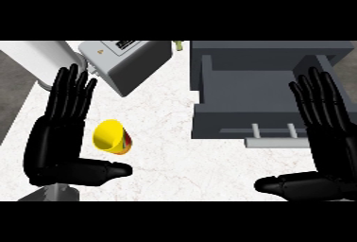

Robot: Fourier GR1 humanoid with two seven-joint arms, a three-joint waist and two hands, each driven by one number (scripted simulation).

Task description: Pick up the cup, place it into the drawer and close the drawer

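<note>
Grasping the cup is the step in hand, and nothing is held yet. The small yellow cup with a red patch on its side (111, 137) stands on the white marbled counter top (181, 160), apparently upright. It sits in the pocket between the fingers and thumb of the black left hand (52, 142). That hand is open, with its fingers straight and pointing away from the robot. Its thumb stretches rightward just below the cup, and a sliver of counter shows between cup and palm. The black right hand (335, 146), near the view's right edge, is open too, fingers straight, holding nothing.

To do this well, I would ease the left hand rightward until the palm meets the cup's wall. Fingers and thumb should then curl round the body together rather than the rim, because an upright cup may tip if nudged from only 1 side.

The dark grey open drawer (251, 90) stands well to the cup's right, its pale bar handle (275, 140) facing the robot. The carry should rise enough to clear the drawer's front wall. The grey-and-white box-shaped appliance (125, 59) just beyond the left fingertips leaves little room for overshoot.
</note>
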